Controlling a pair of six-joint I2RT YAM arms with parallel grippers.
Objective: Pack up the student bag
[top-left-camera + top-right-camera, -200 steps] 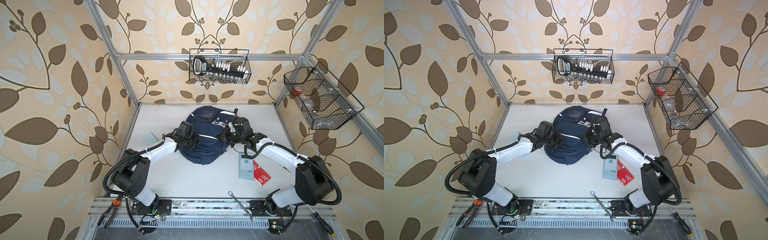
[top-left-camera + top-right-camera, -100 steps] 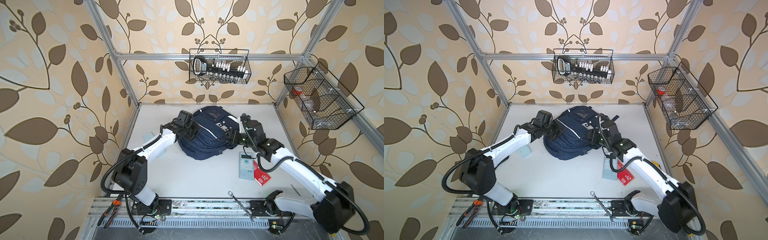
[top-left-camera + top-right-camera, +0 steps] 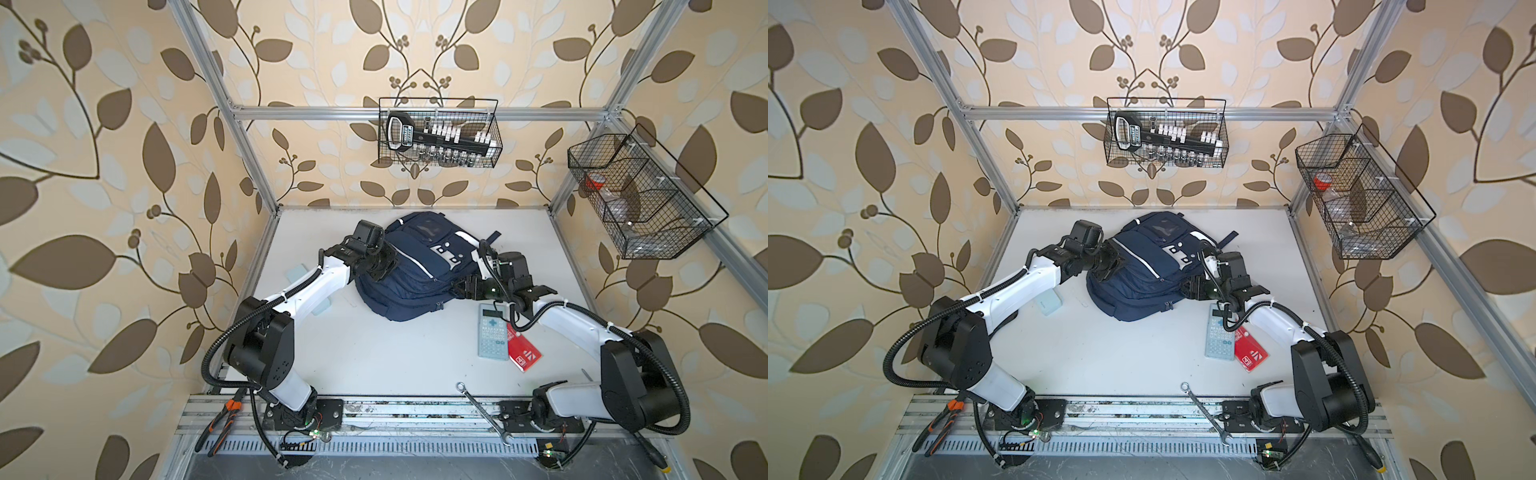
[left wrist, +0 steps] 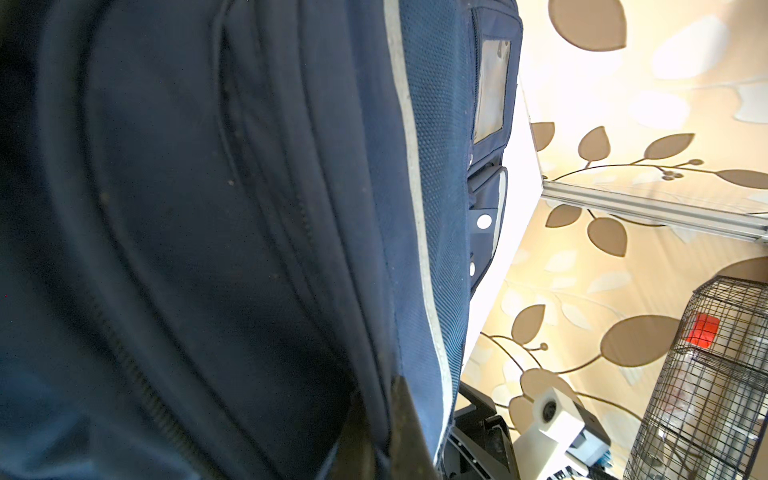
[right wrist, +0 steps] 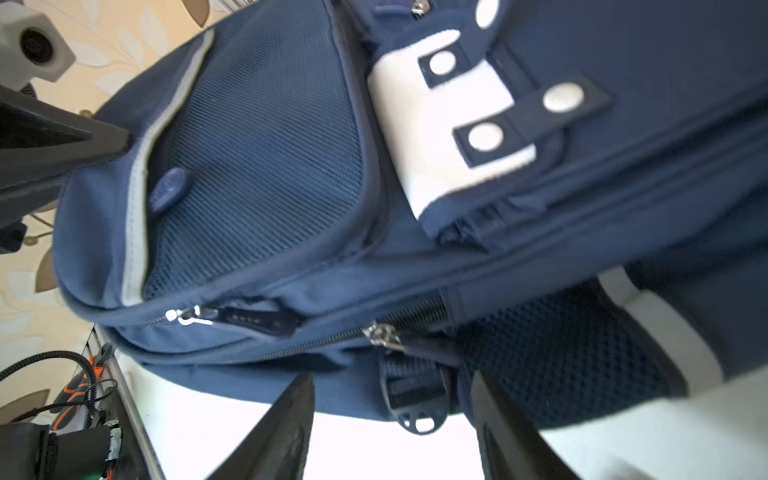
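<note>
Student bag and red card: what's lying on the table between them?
A pale blue calculator lies flat between the student bag and the red card, right beside the card. Both top views show it.

White table [image 3: 395,357] w/ student bag [image 3: 415,270], calc [image 3: 492,332], red card [image 3: 525,357], pale-blue block [image 3: 1049,302]

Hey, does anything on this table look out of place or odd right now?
Yes. A wrench lies diagonally across the front rail, and pliers sit at its left end: workshop tools, not school things. The student bag lies at an angle.
</note>
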